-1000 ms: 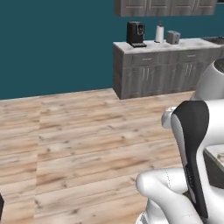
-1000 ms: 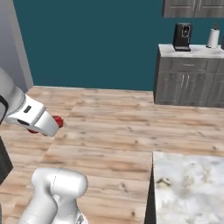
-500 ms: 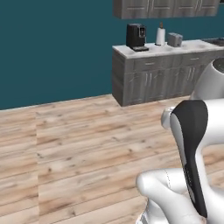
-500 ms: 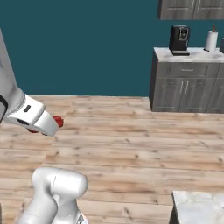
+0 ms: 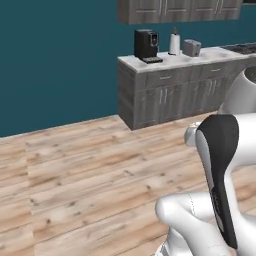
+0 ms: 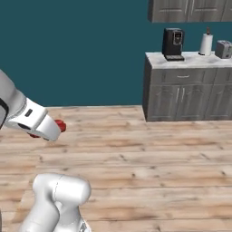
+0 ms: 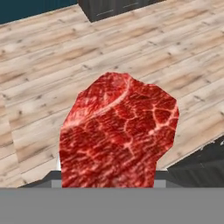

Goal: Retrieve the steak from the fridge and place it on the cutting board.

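Hand view item: I am seeing the gripper [image 6: 58, 128] holding the steak [image 7: 118, 135], closed on it above the wooden floor [image 7: 52, 52], grey cabinets [image 6: 190, 95] standing far right.

Flat, even rendered light, no glare, scarcely any shadows, slightly soft and pixelated.

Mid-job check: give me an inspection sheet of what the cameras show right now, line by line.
Surface: wood plank floor under the arm.
Job's things: steak held up above the floor; red end shows past the hand.
Clutter: coffee machine, paper towel roll and toaster on the grey counter.
Grippers: gripper shut on steak.
Cables: nothing seen.
Surroundings: teal wall, grey base cabinets, upper cabinets.
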Motion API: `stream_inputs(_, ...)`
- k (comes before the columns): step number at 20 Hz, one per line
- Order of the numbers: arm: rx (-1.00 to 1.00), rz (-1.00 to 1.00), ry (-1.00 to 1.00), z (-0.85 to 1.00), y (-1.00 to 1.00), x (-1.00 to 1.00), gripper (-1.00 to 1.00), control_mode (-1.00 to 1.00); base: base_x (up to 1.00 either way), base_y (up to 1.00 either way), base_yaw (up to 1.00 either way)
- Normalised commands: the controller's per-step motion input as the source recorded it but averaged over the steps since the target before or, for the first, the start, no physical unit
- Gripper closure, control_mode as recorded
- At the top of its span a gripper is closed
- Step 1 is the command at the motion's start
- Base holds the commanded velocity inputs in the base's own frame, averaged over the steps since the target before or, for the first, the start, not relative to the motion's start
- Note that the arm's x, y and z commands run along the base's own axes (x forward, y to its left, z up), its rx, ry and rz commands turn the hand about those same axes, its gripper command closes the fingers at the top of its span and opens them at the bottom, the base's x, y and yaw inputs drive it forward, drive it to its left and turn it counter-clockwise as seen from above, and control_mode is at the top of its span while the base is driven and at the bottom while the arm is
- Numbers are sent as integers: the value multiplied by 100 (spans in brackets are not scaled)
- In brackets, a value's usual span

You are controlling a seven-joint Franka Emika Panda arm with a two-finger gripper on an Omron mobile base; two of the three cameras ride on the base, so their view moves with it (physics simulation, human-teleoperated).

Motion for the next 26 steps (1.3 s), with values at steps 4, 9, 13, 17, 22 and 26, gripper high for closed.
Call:
stream_inputs(4, 0, 0, 0, 0, 0, 0, 100, 100, 76, 15, -39)
stream_inputs(9, 0, 0, 0, 0, 0, 0, 100, 100, 74, 14, -41)
stream_inputs(13, 0, 0, 0, 0, 0, 0, 100, 100, 72, 1, -40)
stream_inputs(17, 0, 0, 0, 0, 0, 0, 100, 100, 80, 0, -37)
stream_inputs(22, 0, 0, 0, 0, 0, 0, 100, 100, 91, 0, -28)
stream_inputs(26, 0, 0, 0, 0, 0, 0, 100, 100, 74, 0, -45)
